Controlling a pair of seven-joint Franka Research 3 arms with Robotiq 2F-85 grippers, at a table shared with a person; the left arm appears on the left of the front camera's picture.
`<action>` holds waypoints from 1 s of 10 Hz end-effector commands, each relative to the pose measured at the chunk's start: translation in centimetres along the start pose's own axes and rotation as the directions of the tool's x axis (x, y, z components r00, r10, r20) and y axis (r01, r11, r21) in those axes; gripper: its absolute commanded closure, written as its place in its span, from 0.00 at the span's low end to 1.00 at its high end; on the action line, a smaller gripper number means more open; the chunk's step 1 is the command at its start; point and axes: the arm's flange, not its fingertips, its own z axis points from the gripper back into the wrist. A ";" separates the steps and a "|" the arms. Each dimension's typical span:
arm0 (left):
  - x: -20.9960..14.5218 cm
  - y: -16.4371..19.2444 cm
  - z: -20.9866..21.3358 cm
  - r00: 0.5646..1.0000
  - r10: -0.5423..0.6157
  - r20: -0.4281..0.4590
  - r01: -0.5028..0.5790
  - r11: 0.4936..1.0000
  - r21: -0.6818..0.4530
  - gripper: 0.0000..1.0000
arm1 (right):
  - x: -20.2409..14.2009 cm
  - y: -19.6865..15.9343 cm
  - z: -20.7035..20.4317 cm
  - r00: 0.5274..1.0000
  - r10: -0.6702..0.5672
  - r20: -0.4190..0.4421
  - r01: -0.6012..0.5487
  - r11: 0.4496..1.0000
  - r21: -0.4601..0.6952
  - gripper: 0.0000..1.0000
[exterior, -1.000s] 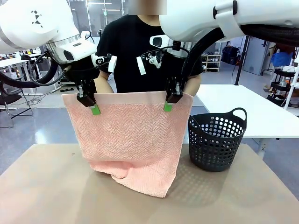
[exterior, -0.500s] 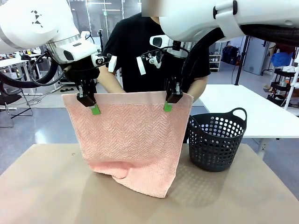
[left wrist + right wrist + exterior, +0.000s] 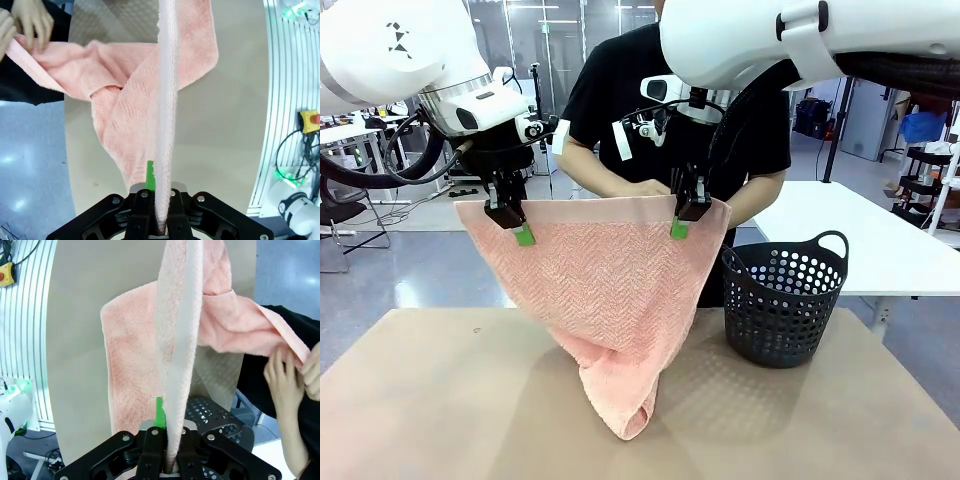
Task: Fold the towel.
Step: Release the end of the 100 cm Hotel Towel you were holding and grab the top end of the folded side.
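The left hand point(image 3: 517, 226) and right hand point(image 3: 682, 220) hold the towel point(image 3: 605, 290); a person point(image 3: 670, 110) apparently grips its far side.

Left side: I see bare worktop point(image 3: 410, 400) left of the hanging towel point(image 3: 605, 290); free passage.
Right side: black basket point(image 3: 783, 305) stands near the towel's right edge; it blocks a low approach.
Centre: towel spans from left hand point(image 3: 517, 228) to right hand point(image 3: 682, 222), both clamped on its top edge; no way through.
Far side: person's hands point(image 3: 638, 188) sit just behind the top edge.
Near side: bare worktop before the towel.
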 end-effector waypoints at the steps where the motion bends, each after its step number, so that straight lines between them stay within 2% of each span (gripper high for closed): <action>1: 0.0 0.2 0.3 1.000 -0.005 -0.007 0.005 1.000 0.000 1.00 | 0.0 0.0 0.1 1.000 0.008 -0.004 -0.008 1.000 0.000 1.00; 10: 0.0 0.2 0.3 1.000 -0.005 -0.007 0.005 1.000 0.000 1.00 | 0.0 0.0 0.1 1.000 0.008 -0.004 -0.008 1.000 0.000 1.00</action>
